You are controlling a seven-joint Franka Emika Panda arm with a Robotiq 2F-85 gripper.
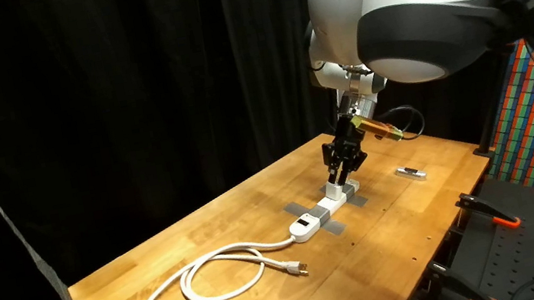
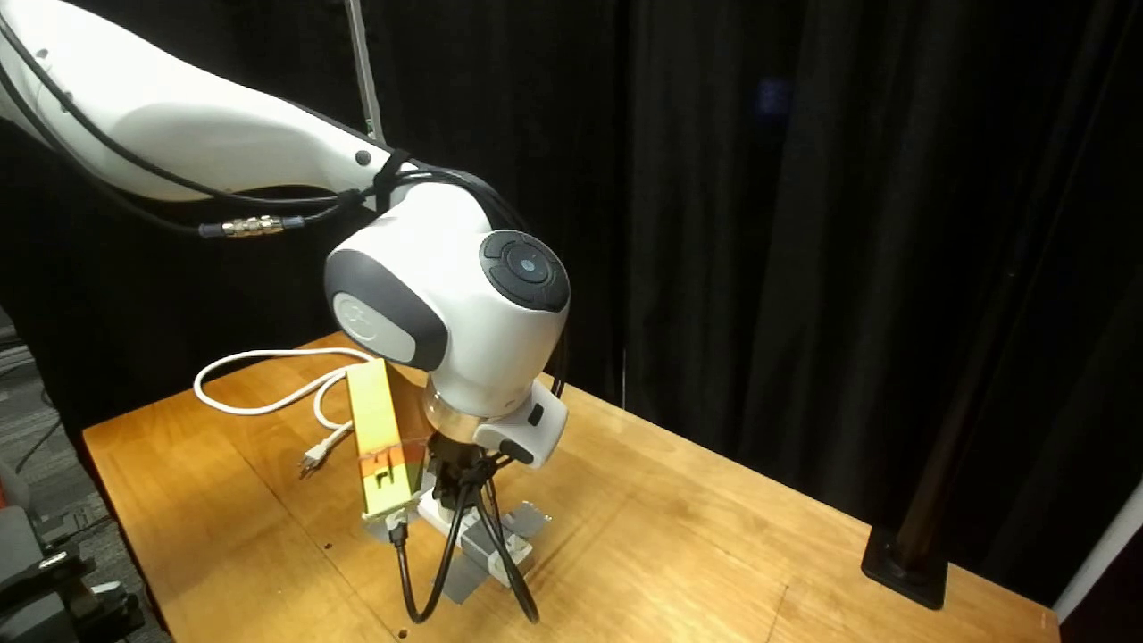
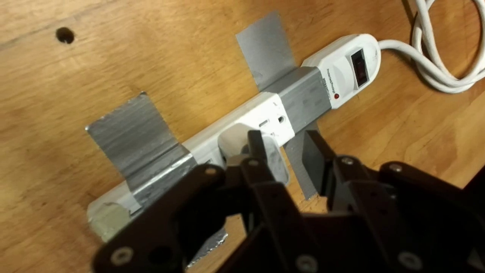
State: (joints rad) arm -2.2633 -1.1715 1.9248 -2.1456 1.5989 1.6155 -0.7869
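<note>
Arm (image 2: 446, 232) bent downward, fingers (image 3: 315, 161) spread at one plug adapter (image 3: 234, 139) on one power strip (image 3: 257, 113) under two duct-tape bands (image 3: 303, 98), between the counter (image 1: 233, 205) edges.

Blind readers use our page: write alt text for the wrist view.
Open black gripper at a white block on a white power strip, one finger partly hiding the block. Grey tape straps the strip to a wooden table; a white cord leaves the end by the switch.
</note>
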